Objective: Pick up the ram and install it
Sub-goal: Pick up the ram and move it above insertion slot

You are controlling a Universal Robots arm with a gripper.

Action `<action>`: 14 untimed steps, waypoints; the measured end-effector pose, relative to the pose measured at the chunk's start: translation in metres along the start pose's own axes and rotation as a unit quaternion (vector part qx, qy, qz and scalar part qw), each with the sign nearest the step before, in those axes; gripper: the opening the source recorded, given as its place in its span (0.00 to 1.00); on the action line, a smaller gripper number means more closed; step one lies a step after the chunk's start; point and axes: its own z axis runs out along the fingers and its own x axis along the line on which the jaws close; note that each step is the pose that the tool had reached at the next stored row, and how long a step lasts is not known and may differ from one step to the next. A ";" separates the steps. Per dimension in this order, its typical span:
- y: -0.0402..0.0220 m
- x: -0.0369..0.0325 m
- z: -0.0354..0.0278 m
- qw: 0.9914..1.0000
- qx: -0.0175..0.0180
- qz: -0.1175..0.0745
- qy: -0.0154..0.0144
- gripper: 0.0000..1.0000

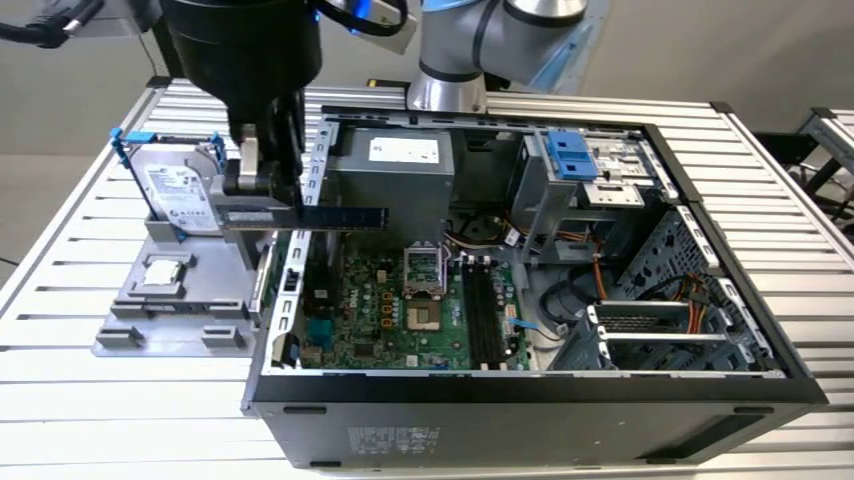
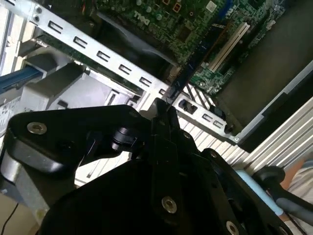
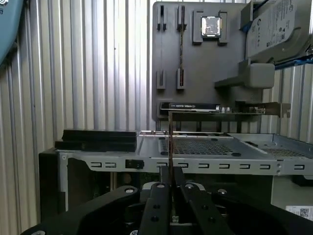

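Observation:
My gripper [image 1: 267, 190] is shut on the ram [image 1: 344, 216], a thin dark stick that juts out level toward the exterior view's right. It hangs in the air over the left wall of the open computer case [image 1: 287, 290], above the motherboard [image 1: 387, 310]. The long black memory slots [image 1: 481, 310] lie lower and further to the exterior view's right. In the first wrist view the ram [image 3: 170, 139] shows edge-on, rising from between the closed fingers [image 3: 159, 196]. The second wrist view has the ram [image 2: 195, 61] pointing out over the green board [image 2: 161, 19].
A grey parts holder [image 1: 174, 315] beside the case carries a silver hard drive with blue rails [image 1: 180, 195] and a small square processor chip [image 1: 160, 270]. Inside the case are the power supply [image 1: 394, 170], drive cages [image 1: 594, 170] and cables [image 1: 574, 295]. The slatted table [image 1: 80, 400] surrounds everything.

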 end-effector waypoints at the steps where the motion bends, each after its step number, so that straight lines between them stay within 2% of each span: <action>1: -0.0044 0.0000 -0.0001 1.000 0.000 0.000 0.000 0.00; 14: -0.0620 -0.0004 -0.0005 1.000 -0.001 0.000 0.000 0.00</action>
